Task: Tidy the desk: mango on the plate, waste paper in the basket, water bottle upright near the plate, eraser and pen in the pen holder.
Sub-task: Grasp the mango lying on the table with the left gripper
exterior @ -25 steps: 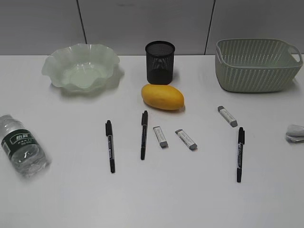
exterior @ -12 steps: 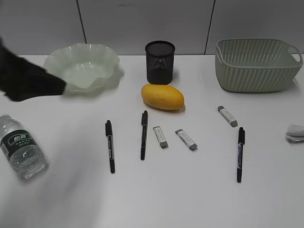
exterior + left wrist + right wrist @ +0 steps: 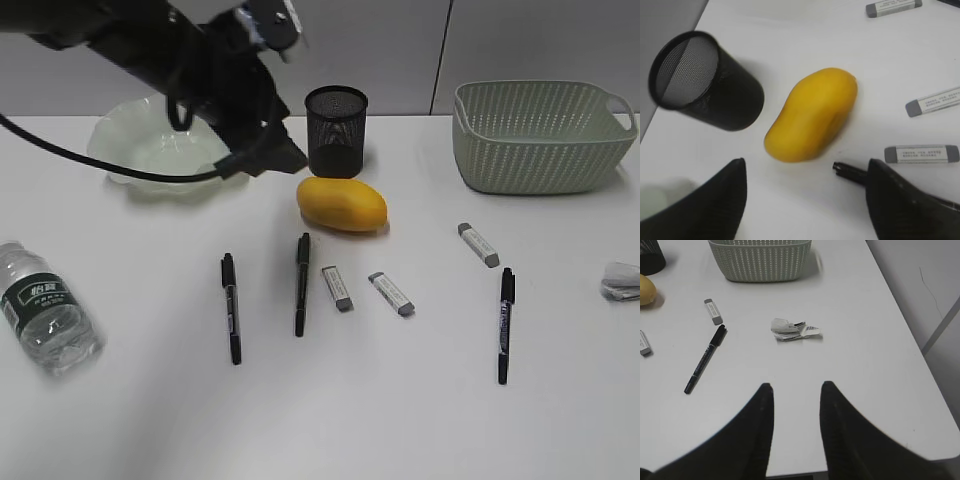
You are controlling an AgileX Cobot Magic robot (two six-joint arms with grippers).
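Note:
The yellow mango lies on the white desk in front of the black mesh pen holder. My left gripper is open and empty, hovering just left of the mango; in the left wrist view its jaws frame the mango and pen holder. The arm covers part of the green wavy plate. The water bottle lies on its side at far left. My right gripper is open, short of the waste paper.
The green basket stands back right. Three pens and three erasers lie mid-desk. The waste paper sits at the right edge. The desk's right edge drops off.
My left arm has swung in from the left edge, over the plate, to beside the mango. The objects on the desk have not moved.

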